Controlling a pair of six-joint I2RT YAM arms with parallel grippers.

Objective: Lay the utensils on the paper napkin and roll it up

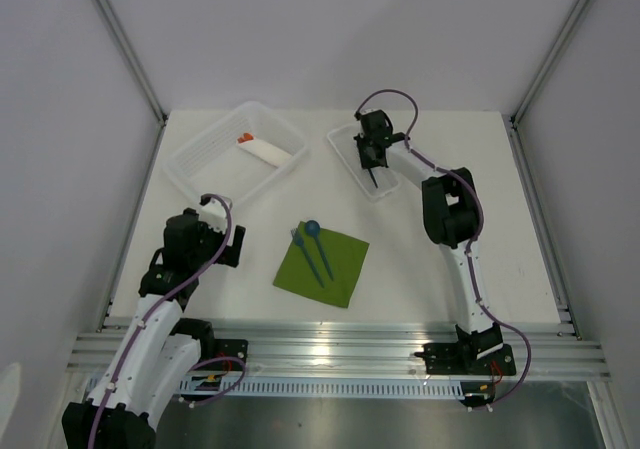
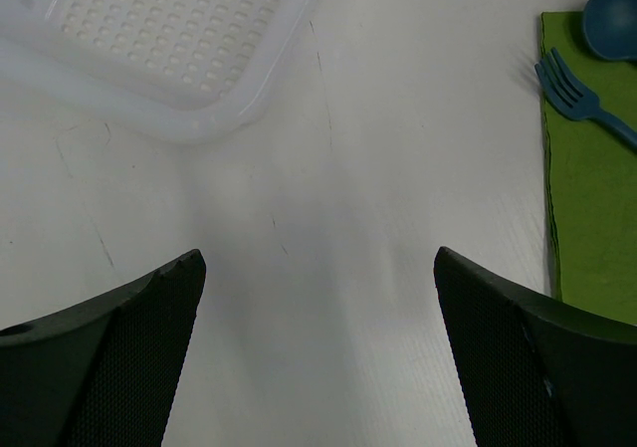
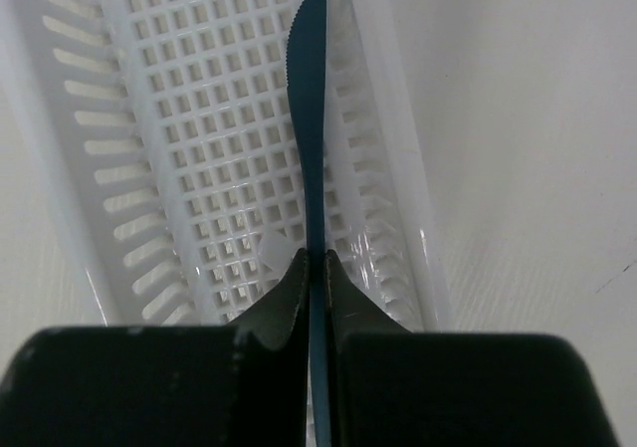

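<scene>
Blue knife point(image 3: 311, 99) clamped in R tool point(image 3: 316, 260) — serrations wrist-cam only; L tool point(image 2: 318, 253) apart.

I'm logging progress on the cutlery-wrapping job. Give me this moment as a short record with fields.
napkin: flat, unrolled, mid-table
on napkin: fork and spoon, side by side
knife: clamped in right tool, over small basket
left tool: open, empty, over the table beside large basket
large basket: holds white roll with orange tip
left to do: knife onto napkin, then roll it up
</scene>
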